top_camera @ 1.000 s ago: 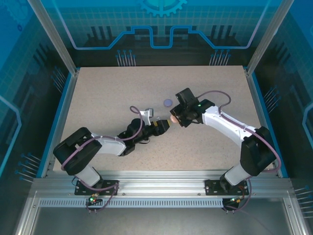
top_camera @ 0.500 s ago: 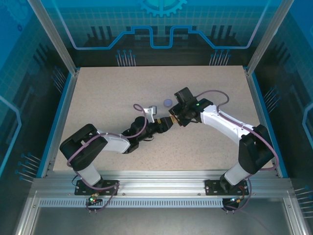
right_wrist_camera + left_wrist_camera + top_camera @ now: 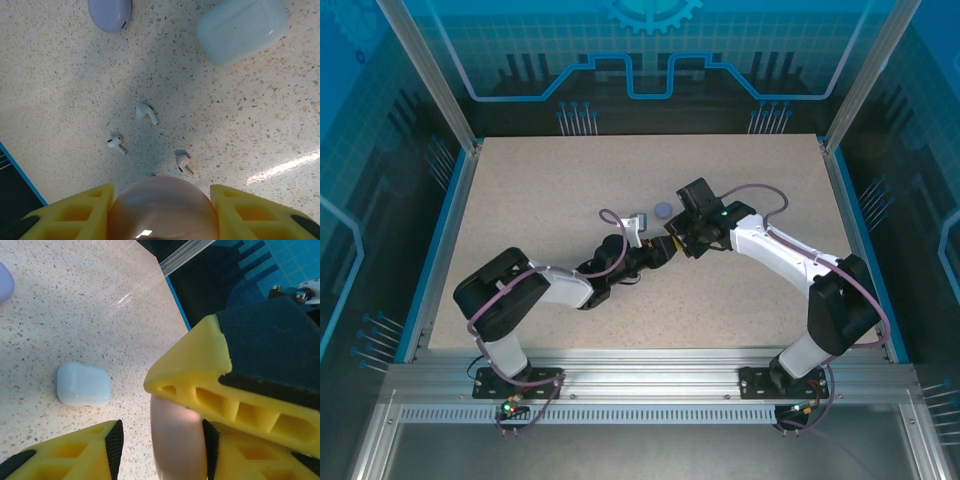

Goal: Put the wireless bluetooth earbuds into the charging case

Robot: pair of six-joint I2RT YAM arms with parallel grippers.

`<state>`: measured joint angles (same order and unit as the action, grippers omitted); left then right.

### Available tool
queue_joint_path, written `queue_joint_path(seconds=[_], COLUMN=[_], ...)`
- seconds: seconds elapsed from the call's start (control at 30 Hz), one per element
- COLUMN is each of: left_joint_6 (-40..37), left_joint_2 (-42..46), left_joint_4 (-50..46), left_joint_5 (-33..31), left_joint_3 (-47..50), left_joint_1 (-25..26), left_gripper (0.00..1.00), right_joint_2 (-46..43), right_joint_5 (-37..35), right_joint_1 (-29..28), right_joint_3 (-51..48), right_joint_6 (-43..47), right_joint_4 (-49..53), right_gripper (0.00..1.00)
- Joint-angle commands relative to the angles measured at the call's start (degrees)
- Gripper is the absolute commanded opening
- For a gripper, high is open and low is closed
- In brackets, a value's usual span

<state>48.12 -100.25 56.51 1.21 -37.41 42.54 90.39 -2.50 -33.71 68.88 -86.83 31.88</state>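
Left claw [image 3: 160, 450] has advanced onto the right claw's [image 3: 160, 196] pink case [image 3: 177, 440].

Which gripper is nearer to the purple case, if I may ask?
Right, narrowly. The right gripper sits just nearside of the purple case; the left gripper lies slightly farther toward the robot.

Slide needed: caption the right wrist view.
Right tool grips pink case; three loose earbuds, purple case and white case lie on the table.

Table [image 3: 60, 75] matt, speckled like stone; pink case [image 3: 162, 210] smooth glossy plastic; white case [image 3: 242, 27] satin plastic; earbuds [image 3: 146, 114] glossy plastic; pads [image 3: 270, 340] black, rough, on yellow plastic.
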Motion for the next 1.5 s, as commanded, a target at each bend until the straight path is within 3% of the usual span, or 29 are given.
queue_joint_path(seconds=[0.0, 0.2, 0.43, 0.5, 0.6, 0.8, 0.87, 1.0, 1.2, 1.37, 1.47], left_joint_6=[-0.22, -0.29, -0.22, -0.13, 0.09, -1.78, -3.22, -6.33, -10.42, -12.02, -12.84], left_joint_2=[-1.08, -1.86, -1.93, -1.77, -1.18, 5.37, 8.38, 13.91, 19.92, 21.41, 21.41], left_joint_4=[2.45, 2.45, 2.48, 2.40, 2.00, -3.33, -5.94, -12.19, -21.37, -26.41, -28.71], left_joint_5=[-1.29, -1.31, -1.24, -1.21, -1.04, 1.10, 3.45, 15.70, 29.24, 37.52, 40.26], left_joint_3=[-1.65, -2.13, -2.22, -2.08, -1.58, 0.95, 1.60, 0.84, -2.28, -6.03, -7.84], left_joint_1=[0.35, 0.35, 0.35, 0.40, 0.35, -0.28, -1.32, -6.49, -13.73, -16.81, -16.84], left_gripper=[0.46, 0.38, 0.19, 0.14, 0.07, 0.00, 0.00, 0.00, 0.00, 0.00, 0.00], right_joint_2=[0.23, -0.13, -0.47, -0.64, -0.89, -7.39, -10.25, -17.28, -24.27, -26.10, -25.16], right_joint_5=[0.39, 0.39, 0.67, 0.74, 0.89, -1.16, 0.25, 5.67, 22.22, 31.14, 31.18], right_joint_1=[-0.12, 0.05, 0.23, 0.41, 1.34, 4.97, 6.85, 11.08, 13.33, 12.47, 10.77], right_joint_3=[0.20, -0.33, -0.77, -0.56, 1.16, 2.57, 0.55, -6.74, -16.10, -19.83, -19.97], right_joint_6=[-0.29, -0.19, -0.11, 0.42, 2.56, 11.20, 15.06, 26.32, 45.52, 49.63, 50.20], right_joint_4=[-0.32, -0.46, -0.83, -1.15, -0.53, 3.01, 1.99, -4.85, -21.29, -27.99, -29.16], right_gripper=[0.37, 0.37, 0.37, 0.43, 0.62, 0.72, 0.73, 0.74, 0.74, 0.74, 0.74])
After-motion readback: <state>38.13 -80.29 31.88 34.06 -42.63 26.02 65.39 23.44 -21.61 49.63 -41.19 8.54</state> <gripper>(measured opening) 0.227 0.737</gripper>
